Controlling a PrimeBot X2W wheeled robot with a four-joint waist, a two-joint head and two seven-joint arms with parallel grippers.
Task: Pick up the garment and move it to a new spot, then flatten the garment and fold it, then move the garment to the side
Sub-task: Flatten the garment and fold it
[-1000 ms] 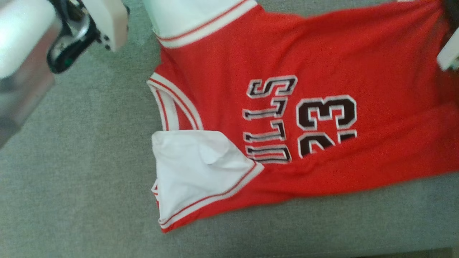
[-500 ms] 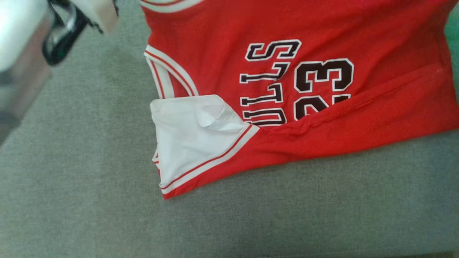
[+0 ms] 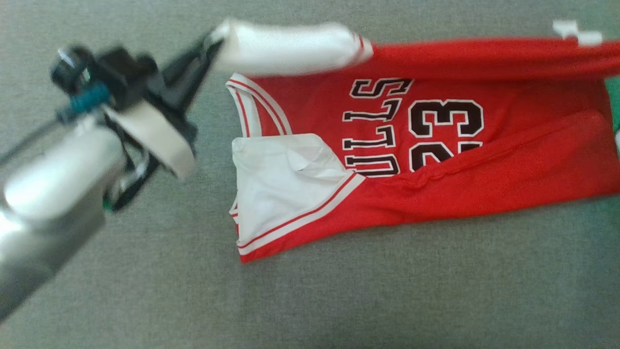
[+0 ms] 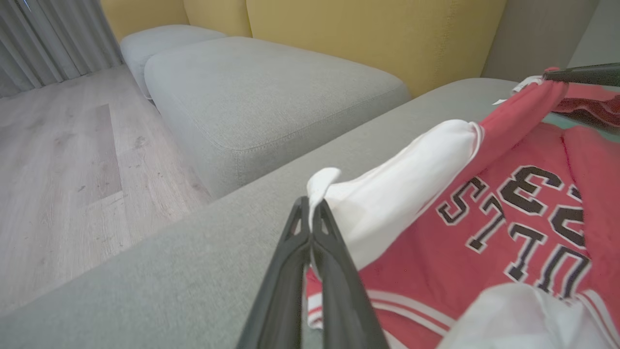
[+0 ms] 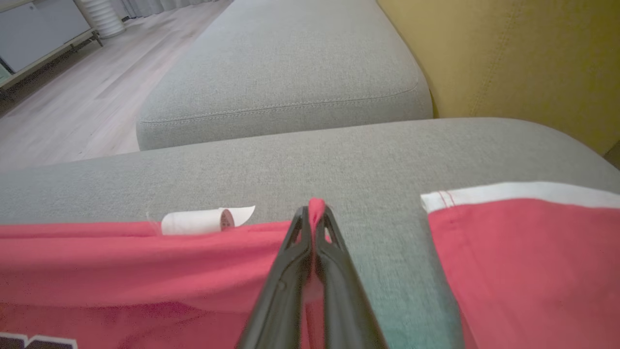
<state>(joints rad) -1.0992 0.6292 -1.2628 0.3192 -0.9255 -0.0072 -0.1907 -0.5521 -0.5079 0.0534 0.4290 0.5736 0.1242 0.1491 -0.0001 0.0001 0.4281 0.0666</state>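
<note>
Red basketball jersey (image 3: 484, 165) lying on a gray sofa cushion (image 3: 145, 291), seen from above and partly folded along its length. Black lettering outlined in white reads "ULLS" (the letter before it is hidden under a folded-over red flap), with the number "23" beside it. White sleeves with red-and-white striped trim sit at the jersey's left end in the head view.

The left gripper (image 3: 213, 41), its two dark fingers pressed together, pinches the tip of the upper white sleeve (image 3: 290, 46) and holds it lifted off the cushion, so that edge of the jersey stretches as a raised band.

In the right wrist view, the right gripper (image 5: 314, 213) is clamped on a fold of red fabric at the jersey's far end. A small curled white tag (image 5: 203, 220) sits near it; nothing on the tag can be read.

Behind the cushion are a yellow backrest (image 5: 508, 58), a second gray cushion (image 4: 271, 97) and a pale wood floor (image 4: 58, 160).
</note>
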